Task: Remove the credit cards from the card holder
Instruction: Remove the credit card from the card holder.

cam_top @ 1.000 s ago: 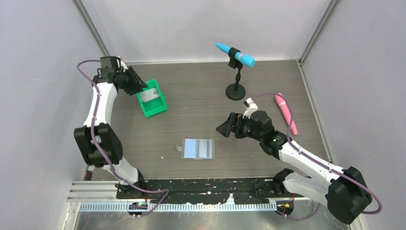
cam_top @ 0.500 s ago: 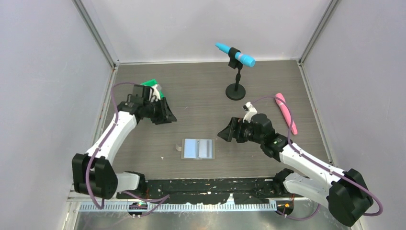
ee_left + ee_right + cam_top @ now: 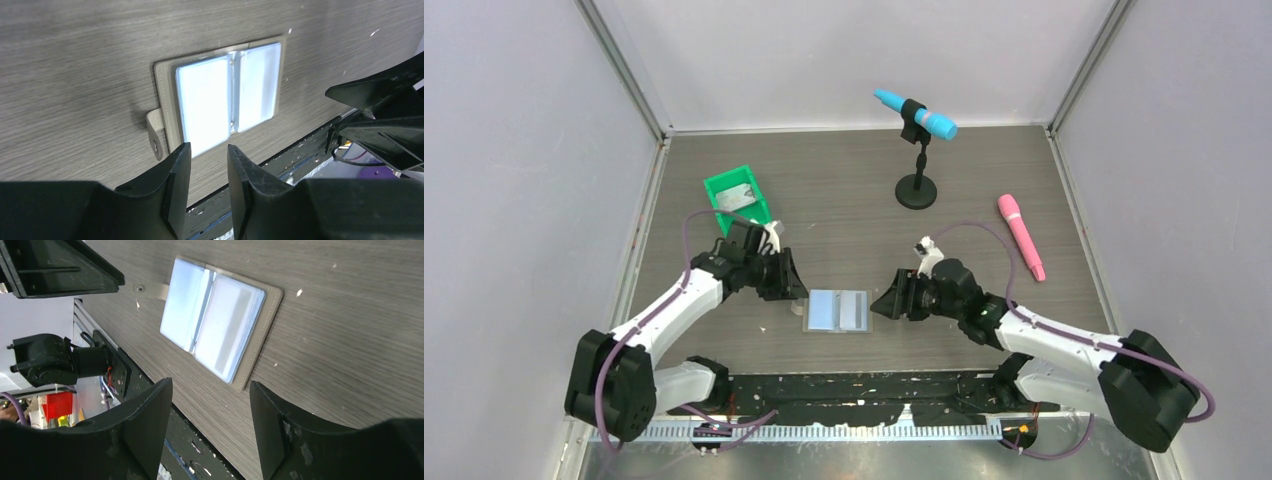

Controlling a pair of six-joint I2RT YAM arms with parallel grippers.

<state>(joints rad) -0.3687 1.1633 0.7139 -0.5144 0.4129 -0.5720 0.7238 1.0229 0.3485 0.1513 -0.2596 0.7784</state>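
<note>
In the green bin [image 3: 714,192] what seems to be a credit card [image 3: 742,196] is seen. The left gripper [image 3: 790,284] is narrowly parted and empty, just beside the card holder [image 3: 838,311], which is laid open on the table [image 3: 844,220]. The right gripper [image 3: 884,302] is spread wide on the holder's other side.
</note>
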